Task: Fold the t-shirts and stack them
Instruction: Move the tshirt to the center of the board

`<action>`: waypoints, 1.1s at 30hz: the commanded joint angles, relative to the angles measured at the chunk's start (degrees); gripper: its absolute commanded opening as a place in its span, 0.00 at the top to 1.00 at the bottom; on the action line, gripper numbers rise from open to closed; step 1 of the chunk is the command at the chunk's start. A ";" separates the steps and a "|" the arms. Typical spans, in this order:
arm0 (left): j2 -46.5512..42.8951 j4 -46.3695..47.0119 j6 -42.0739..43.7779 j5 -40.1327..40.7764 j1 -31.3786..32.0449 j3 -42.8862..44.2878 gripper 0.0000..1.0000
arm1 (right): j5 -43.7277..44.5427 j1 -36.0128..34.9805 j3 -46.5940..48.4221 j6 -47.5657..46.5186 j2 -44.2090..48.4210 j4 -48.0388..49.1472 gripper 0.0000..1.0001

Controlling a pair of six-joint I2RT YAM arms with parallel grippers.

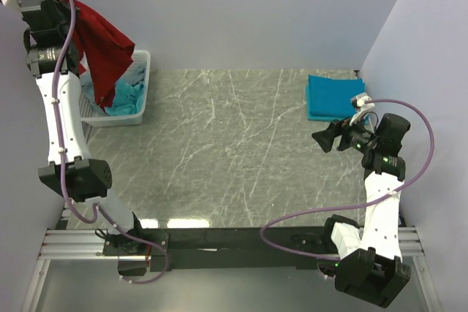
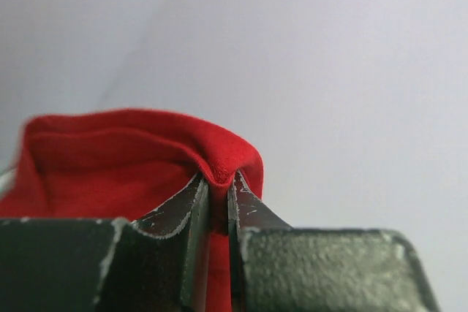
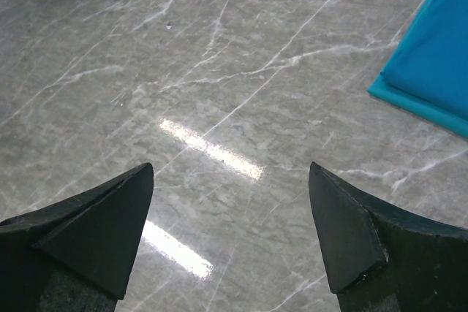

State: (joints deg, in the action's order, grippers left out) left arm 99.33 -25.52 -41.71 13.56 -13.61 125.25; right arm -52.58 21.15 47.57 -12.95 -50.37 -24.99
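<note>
Left arm's got the dark red t-shirt (image 1: 108, 45) aloft!
Left gripper (image 2: 218, 189) clamped tight on a fold, tail dangling into the basket (image 1: 144, 63); lift it fully clear before swinging over the table (image 1: 219, 151). Right gripper (image 3: 230, 210) waits wide open, empty, near the folded teal-blue t-shirt (image 1: 333, 96).

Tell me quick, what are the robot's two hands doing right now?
The left gripper: shut on the red t-shirt.
The right gripper: open, holding nothing.

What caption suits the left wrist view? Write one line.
Left gripper pinching a fold of the red shirt against a plain wall.
</note>
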 commanded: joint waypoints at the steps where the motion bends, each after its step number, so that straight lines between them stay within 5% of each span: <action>1: -1.50 8.46 -3.20 -6.00 0.95 -1.15 1.00 | -0.86 -0.32 1.82 -0.06 -0.08 0.74 0.07; 12: -5.37 11.80 -1.71 -9.43 3.76 -1.59 1.00 | -0.69 -0.40 2.00 -0.32 0.10 0.38 0.07; 24: -8.97 12.86 5.50 -9.08 18.69 3.77 1.00 | -0.42 -0.32 1.91 -0.41 -0.43 0.30 0.07; 33: -16.52 15.50 6.21 -12.59 29.59 -7.28 1.00 | 0.81 -0.40 2.00 -1.02 -0.87 0.30 0.07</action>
State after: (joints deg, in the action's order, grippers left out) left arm 86.89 -15.11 -36.67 3.73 13.08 121.03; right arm -52.47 20.99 47.59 -13.15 -50.98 -25.15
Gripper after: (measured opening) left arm 0.139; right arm 0.926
